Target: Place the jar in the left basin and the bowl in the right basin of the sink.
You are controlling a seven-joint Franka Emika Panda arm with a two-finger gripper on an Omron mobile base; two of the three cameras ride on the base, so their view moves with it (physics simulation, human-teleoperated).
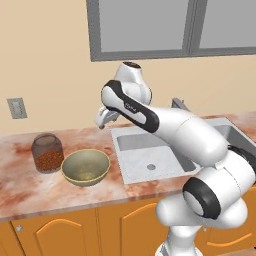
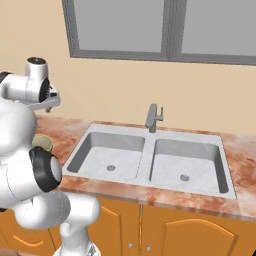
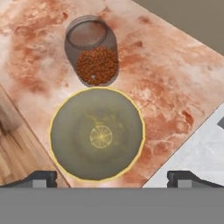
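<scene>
A: Where do the 2 things sit?
B: The jar (image 3: 91, 52) and the bowl (image 3: 96, 134) stand side by side on the counter (image 1: 20, 185), left of the sink (image 2: 150, 159).
A: The gripper (image 3: 112, 178)?
B: Jaws spread wide, empty, above the bowl. The jar looks like slick, breakable glass; I'd clasp its waist. The bowl looks stiff; I'd pinch its rim.

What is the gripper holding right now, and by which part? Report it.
Nothing is held. The gripper is open above the bowl, its fingertips clear of the rim. The jar stands untouched beside the bowl on the counter.
</scene>
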